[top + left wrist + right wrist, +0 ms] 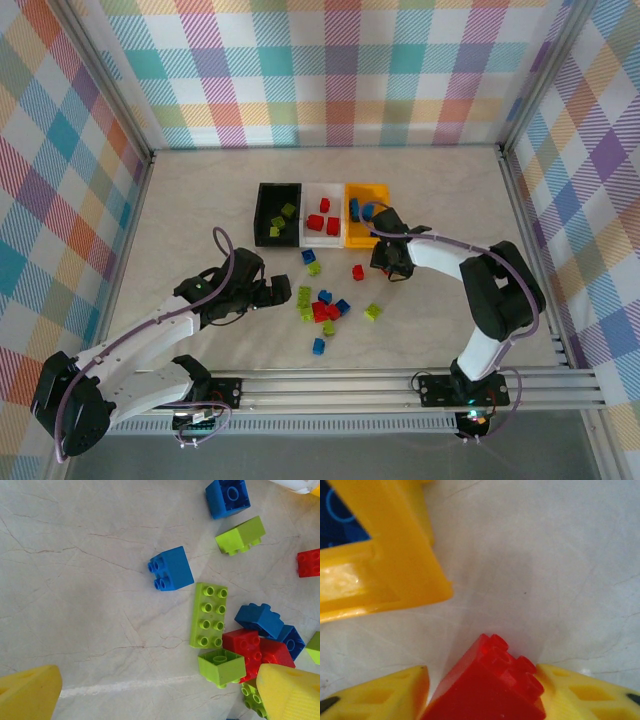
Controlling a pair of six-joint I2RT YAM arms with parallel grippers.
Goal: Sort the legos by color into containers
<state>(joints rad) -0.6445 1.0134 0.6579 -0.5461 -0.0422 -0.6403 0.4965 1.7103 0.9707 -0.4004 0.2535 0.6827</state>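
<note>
marbled table point(200, 200) | plaid walls point(330, 70) | left end effector point(287, 292) released | right point(481, 670) grasping red lego point(485, 697)

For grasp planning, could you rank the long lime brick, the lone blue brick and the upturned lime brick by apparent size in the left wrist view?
1. long lime brick
2. lone blue brick and upturned lime brick: look alike

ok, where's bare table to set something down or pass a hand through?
Free: far strip between the bins and back wall; wide stretch from black bin to left wall; far-right corner past the yellow bin. Crowded: in front of the bins, loose bricks between the open left fingers and the right fingers, gripping a red brick.
</note>
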